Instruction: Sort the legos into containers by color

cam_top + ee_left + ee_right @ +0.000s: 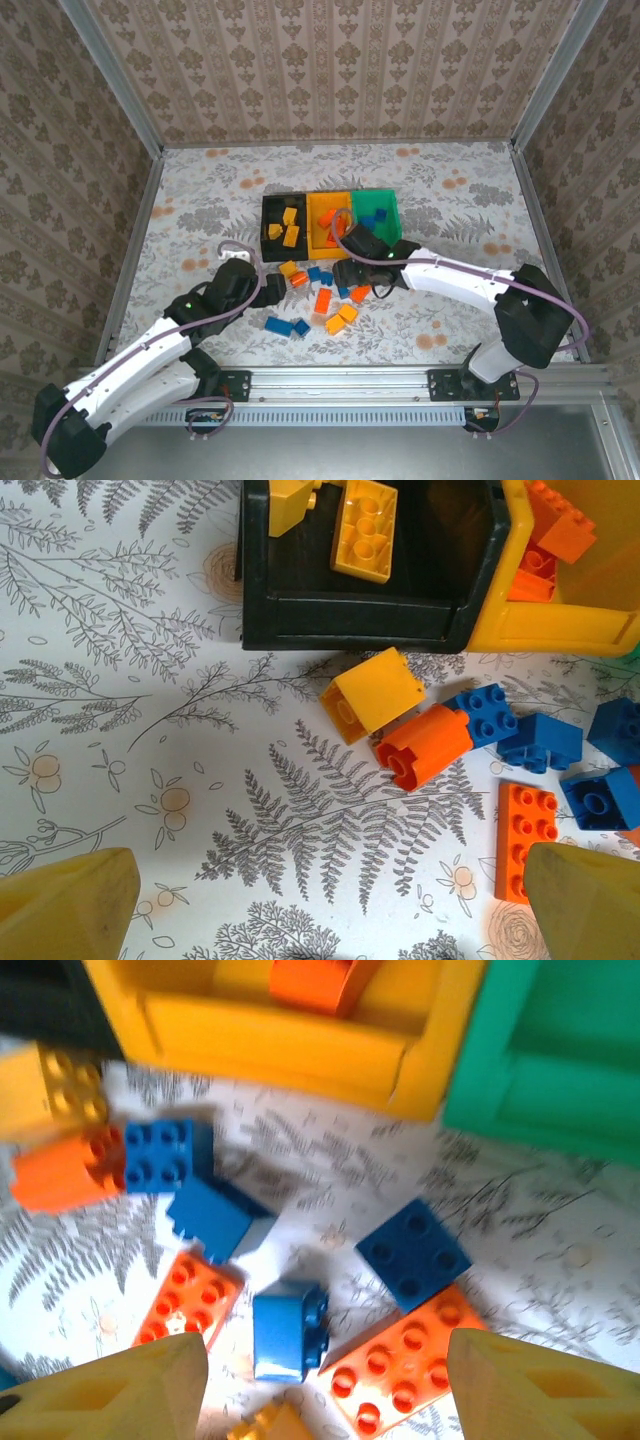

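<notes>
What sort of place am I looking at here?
Probably a robot test cell, not a home: aluminium framing holds wallpapered panels around a patterned table, with two arms bolted to a rail at its near edge.

Fern-printed tablecloth (pixel 200 200), damask-patterned walls (pixel 340 70), aluminium frame rail (pixel 340 380).

3 containers (pixel 309 225) stand joined in a row at the middle of the surface (pixel 200 200). Some legos (pixel 290 236) lie in them. The loose legos (pixel 324 300) lie scattered just before the row, toward the near edge.
</notes>
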